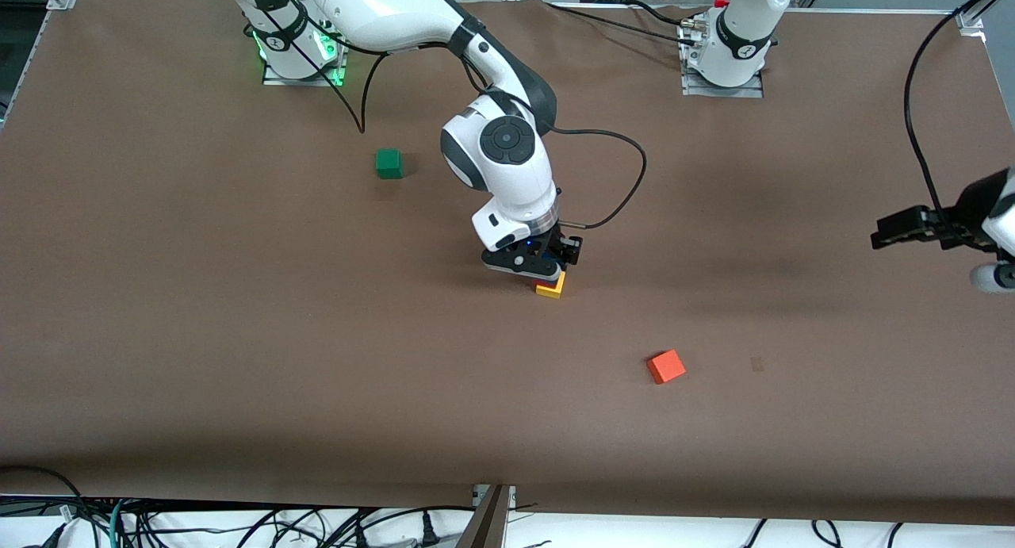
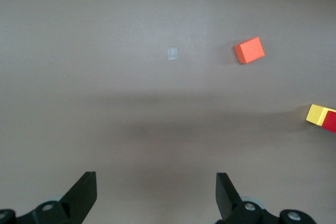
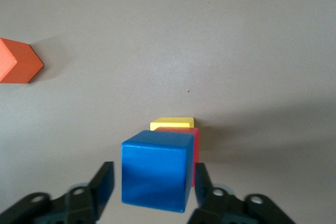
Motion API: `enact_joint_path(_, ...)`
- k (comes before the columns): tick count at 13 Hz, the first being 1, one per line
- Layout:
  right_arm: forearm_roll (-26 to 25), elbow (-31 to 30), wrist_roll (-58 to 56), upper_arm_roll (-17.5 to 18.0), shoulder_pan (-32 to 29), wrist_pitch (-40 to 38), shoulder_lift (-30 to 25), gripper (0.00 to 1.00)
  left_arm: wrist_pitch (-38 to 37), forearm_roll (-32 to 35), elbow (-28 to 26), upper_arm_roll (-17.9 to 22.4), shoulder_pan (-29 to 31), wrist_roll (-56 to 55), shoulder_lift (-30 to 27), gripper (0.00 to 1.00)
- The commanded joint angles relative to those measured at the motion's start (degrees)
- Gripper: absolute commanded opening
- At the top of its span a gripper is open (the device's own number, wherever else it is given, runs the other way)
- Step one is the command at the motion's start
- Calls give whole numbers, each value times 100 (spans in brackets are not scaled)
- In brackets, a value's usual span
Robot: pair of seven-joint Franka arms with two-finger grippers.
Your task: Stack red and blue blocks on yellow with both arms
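A: Right, logging from the right gripper (image 3: 152, 190) outward. In its wrist view I see the blue block (image 3: 156, 169) between the fingers (image 3: 101, 187); a thin gap shows on each side, so I read the jaws as slightly parted and cannot confirm a clamp.

B: What sits under it?

A: The red block (image 3: 195, 148), directly below the blue, with the yellow (image 3: 172, 123) cube showing under that. In the front view the gripper covers most of the stack near mid-table; only the yellow cube's corner and a sliver of red show.

B: So progress?

A: My judgement: red is already on yellow, and blue is at or just on top of red. What remains is to let go cleanly and lift away without nudging the stack.

B: And the other arm?

A: The left gripper (image 2: 156, 195) waits over bare table (image 1: 158, 310) at its own end, fingers wide apart, holding nothing. An orange-red cube (image 1: 665, 366) lies nearer the front camera than the stack; a green cube (image 1: 388, 163) lies farther from it, toward the right arm's end.
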Motion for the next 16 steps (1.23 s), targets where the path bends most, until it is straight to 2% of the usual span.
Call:
enact_joint_path(1,-98,187,110,-21,-11,-96,70,100,522,-12,-1189,2,51,143,-784,100)
enact_joint_path(4,-89,205,66,-56,-72,-393,-26,100,594,-20,-1262,2,113,143,-768,100)
enact_joint_path(7,-89,196,-153,-231,-309,-991,-552,100,611,-12,-1200,-7,87,81,-715,100)
enact_joint_path(8,-37,188,-397,-397,-397,-1210,-789,100,611,-12,-1104,2,95,99,-645,100)
enact_joint_path(12,190,109,-1696,-460,-1380,-2475,-1606,100,611,-20,-989,46,113,116,-583,100)
enact_joint_path(14,516,-293,-2715,-530,-1933,-3030,-2212,100,602,-12,-858,55,113,108,-513,100)
enact_joint_path(16,614,-1205,-3569,-557,-2356,-3268,-3028,100,593,-3,-787,63,113,99,-486,100)
